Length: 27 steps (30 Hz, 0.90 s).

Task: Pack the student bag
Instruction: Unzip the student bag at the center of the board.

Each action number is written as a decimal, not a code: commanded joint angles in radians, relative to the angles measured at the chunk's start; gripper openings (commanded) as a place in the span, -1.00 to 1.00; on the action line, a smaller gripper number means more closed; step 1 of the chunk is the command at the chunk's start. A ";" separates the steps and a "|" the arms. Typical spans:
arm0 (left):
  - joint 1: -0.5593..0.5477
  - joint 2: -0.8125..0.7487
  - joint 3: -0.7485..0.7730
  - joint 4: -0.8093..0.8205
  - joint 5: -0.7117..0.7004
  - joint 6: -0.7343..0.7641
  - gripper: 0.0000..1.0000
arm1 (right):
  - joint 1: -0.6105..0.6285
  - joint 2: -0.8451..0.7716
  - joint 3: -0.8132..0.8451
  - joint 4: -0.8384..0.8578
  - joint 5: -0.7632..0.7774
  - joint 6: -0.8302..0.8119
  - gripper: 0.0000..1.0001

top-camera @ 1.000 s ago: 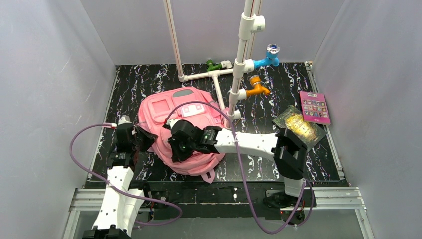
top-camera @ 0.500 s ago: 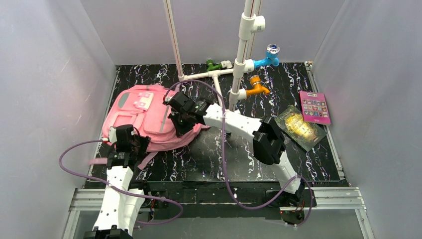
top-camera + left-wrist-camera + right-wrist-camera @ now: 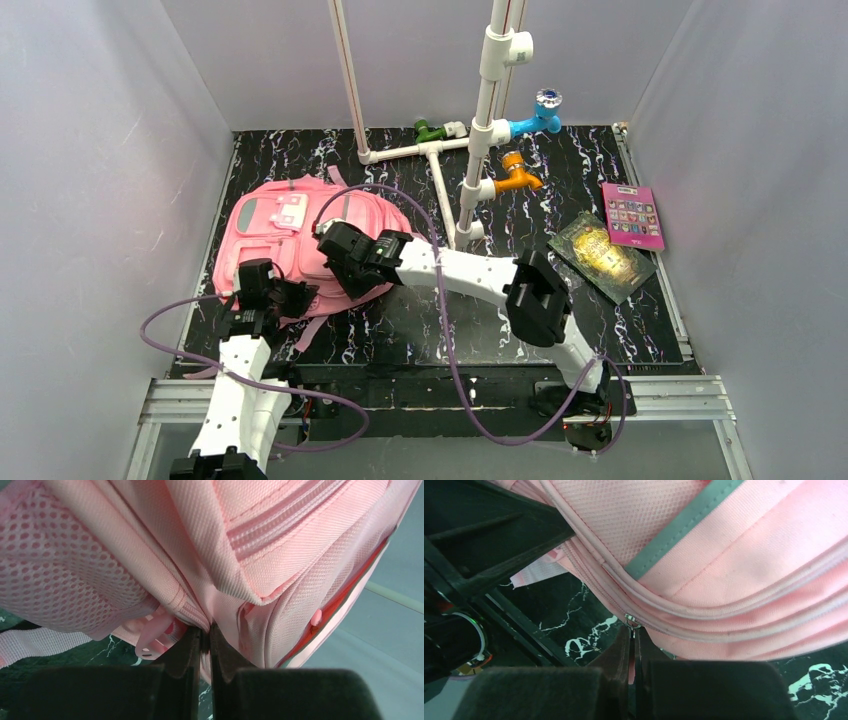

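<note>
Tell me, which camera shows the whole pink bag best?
The top view: the bag shows nearly whole, lying left. The wrist views show only close-up fabric, pinched by the left end effector, and a zipper pull held by the right end effector.

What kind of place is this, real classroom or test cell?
Probably a lab test cell, not a classroom: plain grey walls box in a black marbled table holding a pink student bag, and a white pipe rig with coloured taps stands at the back.
</note>
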 commanded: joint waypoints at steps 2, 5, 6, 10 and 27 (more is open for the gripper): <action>-0.019 0.003 -0.041 0.013 0.174 -0.005 -1.00 | 0.052 0.074 0.222 0.228 -0.266 0.095 -0.97; -0.019 0.003 -0.043 0.013 0.174 -0.001 -1.00 | 0.028 0.081 0.210 0.302 -0.263 0.126 -0.97; -0.019 0.003 -0.040 0.014 0.171 0.005 -1.00 | 0.020 0.084 0.198 0.296 -0.259 0.134 -0.97; -0.019 0.014 -0.022 0.028 0.162 0.070 -1.00 | 0.037 0.059 0.156 0.251 -0.244 0.090 -0.91; -0.033 0.029 0.027 0.059 0.234 0.171 -1.00 | 0.125 0.152 0.252 0.386 -0.433 0.035 -0.73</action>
